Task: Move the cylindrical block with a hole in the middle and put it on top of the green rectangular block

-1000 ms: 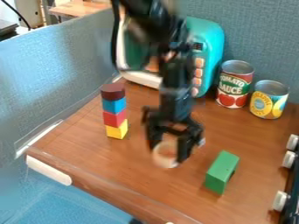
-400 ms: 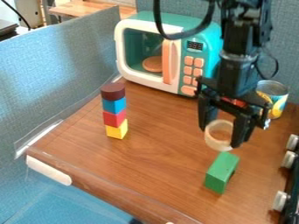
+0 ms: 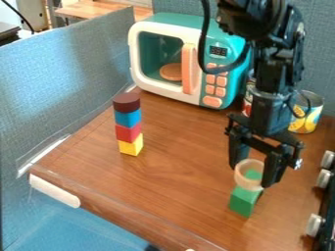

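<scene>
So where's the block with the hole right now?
In the camera view, the ring block is right of center, between the gripper's fingers, over the green block.

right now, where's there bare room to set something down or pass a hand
The widest bare stretch of wooden tabletop lies between the four-block tower and the green rectangular block, running back toward the toy microwave. The view's right side is crowded: the gripper holds the pale ring block at the green block's top, with two cans behind.

Digits (image 3: 218, 51) (tiny) on microwave (image 3: 177, 22), label (image 3: 301, 125) on yellow can (image 3: 314, 99)
</scene>
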`<state>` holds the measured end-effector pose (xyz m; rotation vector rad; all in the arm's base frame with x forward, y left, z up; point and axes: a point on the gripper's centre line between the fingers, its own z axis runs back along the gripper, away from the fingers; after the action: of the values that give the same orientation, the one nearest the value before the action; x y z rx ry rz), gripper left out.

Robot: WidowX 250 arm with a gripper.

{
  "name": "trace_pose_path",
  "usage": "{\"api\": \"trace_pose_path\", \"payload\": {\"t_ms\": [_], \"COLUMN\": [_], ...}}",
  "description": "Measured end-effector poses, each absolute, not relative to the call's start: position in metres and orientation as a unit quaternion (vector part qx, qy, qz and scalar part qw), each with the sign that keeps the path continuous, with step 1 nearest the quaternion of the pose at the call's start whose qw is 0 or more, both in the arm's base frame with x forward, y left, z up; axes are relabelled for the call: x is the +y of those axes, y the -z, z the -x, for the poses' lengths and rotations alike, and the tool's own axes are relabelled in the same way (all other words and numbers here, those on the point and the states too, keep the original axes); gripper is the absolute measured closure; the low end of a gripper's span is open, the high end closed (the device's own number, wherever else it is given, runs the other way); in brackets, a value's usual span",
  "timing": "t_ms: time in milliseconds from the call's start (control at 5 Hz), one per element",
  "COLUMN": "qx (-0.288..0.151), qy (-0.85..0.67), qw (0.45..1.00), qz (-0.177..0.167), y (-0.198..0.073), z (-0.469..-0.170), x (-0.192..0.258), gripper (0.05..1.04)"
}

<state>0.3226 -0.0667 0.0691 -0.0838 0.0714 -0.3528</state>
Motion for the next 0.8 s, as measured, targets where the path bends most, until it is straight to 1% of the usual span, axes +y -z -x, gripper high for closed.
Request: {"api": "trace_pose_path", "payload": {"t_ms": [400, 800], "qx": [0.038, 0.053], "qy": [0.178, 0.177], "qw": [0.982, 0.982], "qz": [0.042, 0.039], "y": [-0.059, -0.05], "z": [-0.333, -0.336], "x": [-0.068, -0.067], "gripper": [0.307, 0.307]}}
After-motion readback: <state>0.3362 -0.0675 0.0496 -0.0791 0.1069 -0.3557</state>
